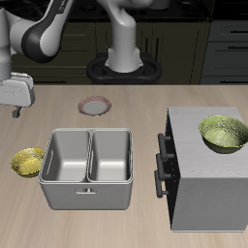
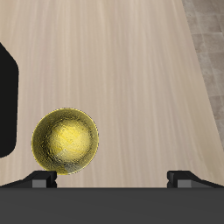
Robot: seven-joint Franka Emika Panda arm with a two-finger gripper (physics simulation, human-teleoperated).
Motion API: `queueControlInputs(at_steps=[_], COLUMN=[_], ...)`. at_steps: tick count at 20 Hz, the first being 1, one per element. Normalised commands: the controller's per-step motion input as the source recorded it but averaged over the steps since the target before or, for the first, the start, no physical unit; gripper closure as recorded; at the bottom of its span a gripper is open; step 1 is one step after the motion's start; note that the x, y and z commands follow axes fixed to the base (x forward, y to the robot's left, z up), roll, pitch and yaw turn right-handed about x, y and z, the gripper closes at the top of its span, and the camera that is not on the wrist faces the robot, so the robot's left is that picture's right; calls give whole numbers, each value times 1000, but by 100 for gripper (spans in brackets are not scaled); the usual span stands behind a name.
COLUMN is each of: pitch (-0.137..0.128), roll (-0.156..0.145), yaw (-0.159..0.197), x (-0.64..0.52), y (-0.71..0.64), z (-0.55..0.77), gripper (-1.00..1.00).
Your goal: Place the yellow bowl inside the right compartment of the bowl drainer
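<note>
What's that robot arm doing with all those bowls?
The robot's gripper hangs above the table with its jaws spread apart, holding nothing. The small yellow bowl sits on the table just outside the bowl drainer, beside one of its basins. Both basins, including the right compartment, hold nothing. A bigger greenish bowl rests on top of the grey cabinet. So the bowl is not yet picked up.

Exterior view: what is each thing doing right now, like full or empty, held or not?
Small bright-yellow bowl: upright on table beside drainer, empty, not held.
Grey metal two-basin bowl drainer: both basins empty.
Larger greener-yellow bowl: upright atop cabinet.
Grey cabinet with black handles: closed.
Gripper: above table, holding nothing, fingers apart.
</note>
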Motion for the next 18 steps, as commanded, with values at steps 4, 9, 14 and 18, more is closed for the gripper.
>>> queueControlInputs(at_steps=[4,9,14,18], pitch=[28,28,22,44], roll=[-6,15,48,21], yaw=[-72,-16,-3,8], x=[90,81,112,113], y=[22,68,184,106], z=[-477,-297,-241,-263], gripper=[-100,-100,-100,-100])
